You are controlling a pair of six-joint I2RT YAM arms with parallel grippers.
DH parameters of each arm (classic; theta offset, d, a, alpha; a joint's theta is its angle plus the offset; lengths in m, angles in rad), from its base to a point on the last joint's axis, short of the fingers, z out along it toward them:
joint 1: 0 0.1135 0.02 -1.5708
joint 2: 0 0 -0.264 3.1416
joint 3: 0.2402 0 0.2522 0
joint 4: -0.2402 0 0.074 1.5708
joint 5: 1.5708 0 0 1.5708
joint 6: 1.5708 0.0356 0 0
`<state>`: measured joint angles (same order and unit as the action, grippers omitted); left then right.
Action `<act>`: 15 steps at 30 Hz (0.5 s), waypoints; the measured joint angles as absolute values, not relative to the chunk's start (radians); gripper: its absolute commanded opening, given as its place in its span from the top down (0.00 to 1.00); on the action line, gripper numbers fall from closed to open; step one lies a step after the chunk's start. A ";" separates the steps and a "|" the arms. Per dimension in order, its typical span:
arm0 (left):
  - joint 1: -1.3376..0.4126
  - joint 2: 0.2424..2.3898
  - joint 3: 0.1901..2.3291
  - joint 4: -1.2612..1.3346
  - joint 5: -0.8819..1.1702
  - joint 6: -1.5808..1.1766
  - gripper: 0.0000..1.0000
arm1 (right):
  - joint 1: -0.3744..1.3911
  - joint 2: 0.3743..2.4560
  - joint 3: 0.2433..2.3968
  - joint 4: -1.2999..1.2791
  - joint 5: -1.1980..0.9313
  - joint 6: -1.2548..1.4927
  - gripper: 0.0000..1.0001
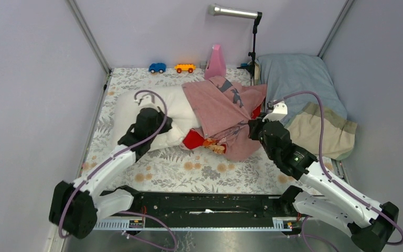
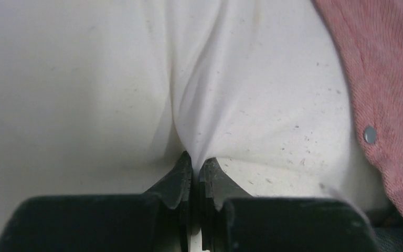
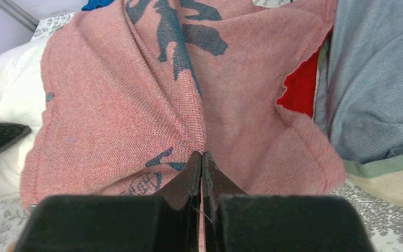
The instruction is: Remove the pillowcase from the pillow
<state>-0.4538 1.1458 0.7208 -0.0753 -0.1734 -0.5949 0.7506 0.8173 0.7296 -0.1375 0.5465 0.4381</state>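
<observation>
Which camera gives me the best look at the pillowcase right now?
Top external: it shows the whole pillowcase bunched over one end of the white pillow. Right wrist shows only its pink inside up close, pinched in the right gripper. Left wrist catches just a pink edge at the right.

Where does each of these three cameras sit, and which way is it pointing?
Top external: high behind the robot, looking down on left arm, right arm, pillow and pillowcase.
Left wrist: on that arm, facing along the left fingers, shut on pillow.
Right wrist: likewise, along the right fingers, shut on pillowcase.
Shared: both wrist views show pillow and pillowcase.
</observation>
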 measured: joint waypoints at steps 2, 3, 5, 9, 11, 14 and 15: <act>-0.415 1.058 0.668 -0.077 -0.197 -0.639 1.00 | 0.754 0.826 0.728 -0.140 0.540 0.456 1.00; -0.393 1.002 0.638 -0.083 -0.213 -0.665 1.00 | 0.757 0.829 0.728 -0.141 0.540 0.469 1.00; -0.369 0.914 0.595 -0.096 -0.240 -0.705 1.00 | 0.765 0.826 0.727 -0.140 0.543 0.490 1.00; -0.358 0.767 0.550 -0.167 -0.287 -0.783 1.00 | 0.777 0.707 0.664 -0.116 0.570 0.512 1.00; -0.358 0.735 0.550 -0.202 -0.299 -0.820 1.00 | 0.779 0.627 0.635 -0.114 0.590 0.518 1.00; -0.358 0.693 0.556 -0.255 -0.316 -0.874 1.00 | 0.780 0.548 0.612 -0.113 0.615 0.522 1.00; -0.358 0.680 0.559 -0.271 -0.334 -0.884 1.00 | 0.780 0.538 0.609 -0.116 0.670 0.509 1.00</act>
<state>-0.3576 0.6796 0.5591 -0.2710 -0.3336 -0.8837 0.7799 0.5381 0.6086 -0.1158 0.6701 0.5091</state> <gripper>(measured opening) 0.043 0.014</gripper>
